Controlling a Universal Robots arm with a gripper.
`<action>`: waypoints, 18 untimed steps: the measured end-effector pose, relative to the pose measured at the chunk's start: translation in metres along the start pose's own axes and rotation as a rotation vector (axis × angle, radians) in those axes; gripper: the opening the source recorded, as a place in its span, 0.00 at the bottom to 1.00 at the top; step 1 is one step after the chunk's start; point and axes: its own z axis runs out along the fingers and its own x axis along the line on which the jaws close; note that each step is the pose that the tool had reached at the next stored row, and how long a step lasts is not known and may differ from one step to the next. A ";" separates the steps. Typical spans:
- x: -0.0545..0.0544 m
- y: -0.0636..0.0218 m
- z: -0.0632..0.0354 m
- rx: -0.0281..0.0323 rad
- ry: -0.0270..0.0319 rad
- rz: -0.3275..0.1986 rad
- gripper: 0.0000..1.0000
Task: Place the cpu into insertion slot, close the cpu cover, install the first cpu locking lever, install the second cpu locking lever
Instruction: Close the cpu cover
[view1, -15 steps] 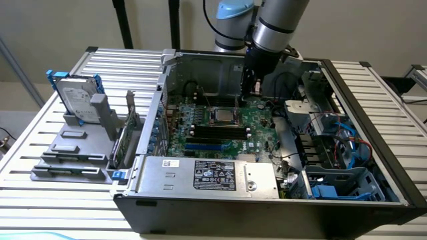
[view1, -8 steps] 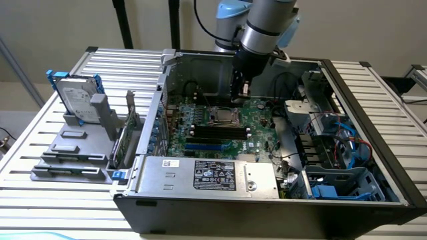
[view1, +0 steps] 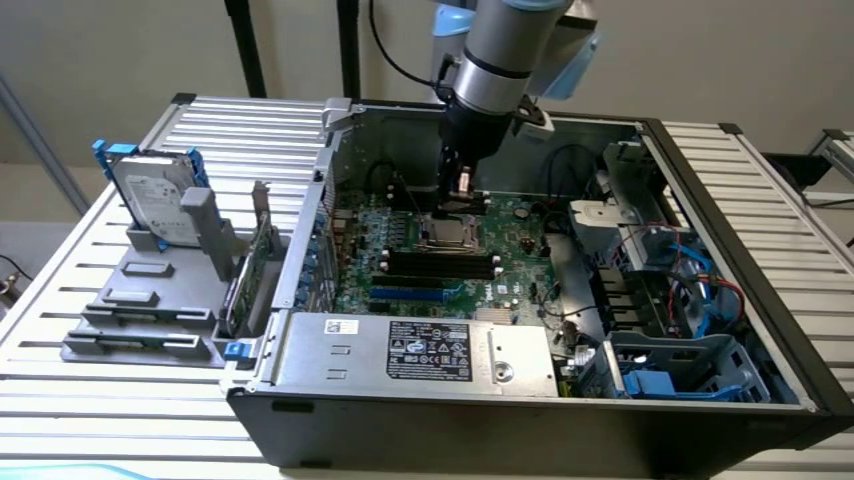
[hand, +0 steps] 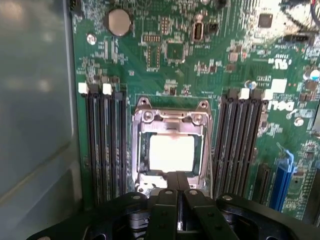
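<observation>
Slatted metal table is seen under an open computer case, which is laid on its side across the middle of the exterior view. A hard drive is propped on a grey stand at the exterior view's left. Inside the case, a green motherboard is mounted, and the arm is lowered onto it from the upper middle of the frame. The gripper is held just above the insertion slot, near the picture's centre. In the wrist view, black memory slots are set on both sides of the socket. The cpu cover is seen lying flat around the cpu, which is seated in the slot, its pale face exposed through the window. The gripper fingers are pressed together at the cover's near edge, with nothing seen between them.
</observation>
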 end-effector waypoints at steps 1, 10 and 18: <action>0.000 -0.0035 0.0017 0.0017 0.0000 0.000 0.11; -0.001 -0.0130 0.0188 0.0060 0.0001 0.000 0.11; -0.001 -0.0110 0.0305 0.0067 -0.0004 0.000 0.11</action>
